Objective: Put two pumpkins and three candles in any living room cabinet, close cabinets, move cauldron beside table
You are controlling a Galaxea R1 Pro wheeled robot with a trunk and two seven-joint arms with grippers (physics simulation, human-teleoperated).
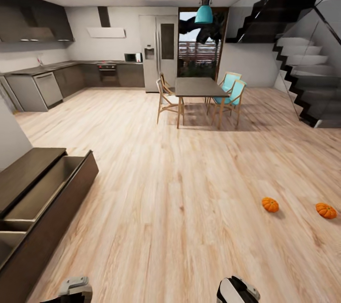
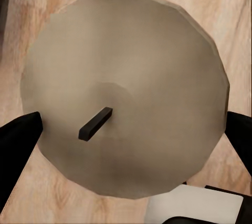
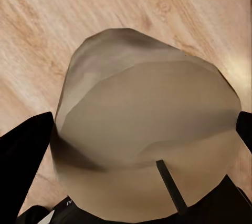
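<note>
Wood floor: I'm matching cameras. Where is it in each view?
Head view: the wood floor fills the middle, under the pumpkins.
Left wrist view: its planks ring the left candle.
Right wrist view: its planks lie behind the right candle.
Shared landmark: the pale plank grain.

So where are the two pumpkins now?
In the head view, both pumpkins lie on the wooden floor at the right, side by side but apart, far from the open cabinet at the left.
</note>
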